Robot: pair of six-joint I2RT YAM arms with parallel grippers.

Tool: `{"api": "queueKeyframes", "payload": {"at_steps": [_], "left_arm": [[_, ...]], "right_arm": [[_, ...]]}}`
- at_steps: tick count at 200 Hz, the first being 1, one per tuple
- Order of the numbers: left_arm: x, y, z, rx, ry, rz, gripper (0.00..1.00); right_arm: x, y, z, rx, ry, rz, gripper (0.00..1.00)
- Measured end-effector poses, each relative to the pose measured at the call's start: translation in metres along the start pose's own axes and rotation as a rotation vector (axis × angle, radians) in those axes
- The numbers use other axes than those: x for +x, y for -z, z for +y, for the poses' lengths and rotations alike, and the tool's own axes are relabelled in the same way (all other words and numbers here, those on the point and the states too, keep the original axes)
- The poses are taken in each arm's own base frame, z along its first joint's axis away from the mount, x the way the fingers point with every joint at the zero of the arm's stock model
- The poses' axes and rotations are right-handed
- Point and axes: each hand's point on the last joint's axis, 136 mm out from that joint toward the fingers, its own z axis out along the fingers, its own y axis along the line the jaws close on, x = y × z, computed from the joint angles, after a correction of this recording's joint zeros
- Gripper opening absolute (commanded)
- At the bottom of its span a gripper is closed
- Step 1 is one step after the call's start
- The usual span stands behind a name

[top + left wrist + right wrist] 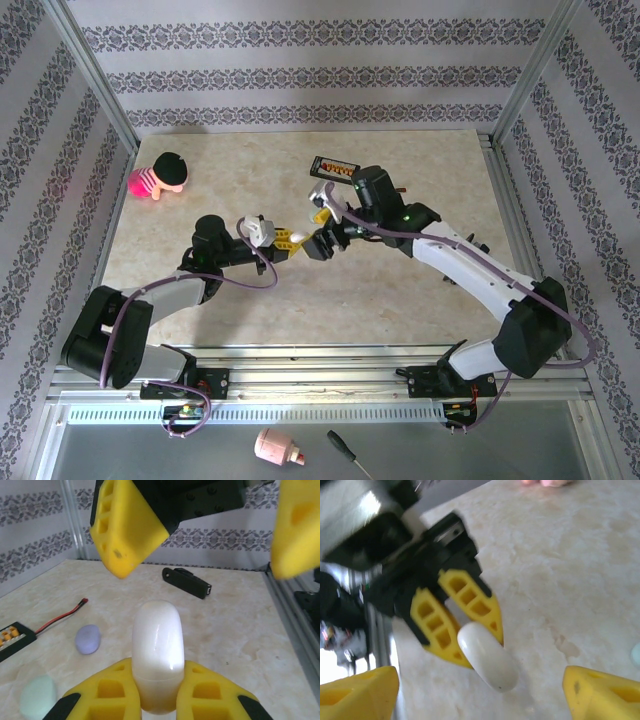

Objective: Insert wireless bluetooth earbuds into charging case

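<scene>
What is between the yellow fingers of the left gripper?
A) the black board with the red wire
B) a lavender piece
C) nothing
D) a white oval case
D: the left gripper is shut on the white oval case; the lavender piece lies on the table.

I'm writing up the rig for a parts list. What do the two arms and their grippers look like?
Both arms have pale shells between black joints, with a purple cable looping along each: left arm, right arm. The left gripper and right gripper carry chunky yellow wedge-shaped fingers with rectangular cut-outs, on black mounts.
</scene>
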Motion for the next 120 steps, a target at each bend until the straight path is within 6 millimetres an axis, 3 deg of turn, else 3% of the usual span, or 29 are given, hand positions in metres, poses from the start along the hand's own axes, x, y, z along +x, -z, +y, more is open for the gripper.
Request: {"api": "queueKeyframes", "payload": {"at_steps": [42,120], "left_arm": [[-0.013,0.003,-0.015,0.073,-0.017,-0.034,0.0],[-0.013,0.003,-0.02,0.114,0.026,-0.043,0.0]], "right_arm": [[0.018,-0.001,0.007,-0.056,0.2,0.078,0.55],[0.021,-0.012,0.009,-0.118,0.254,0.101,0.24]]}}
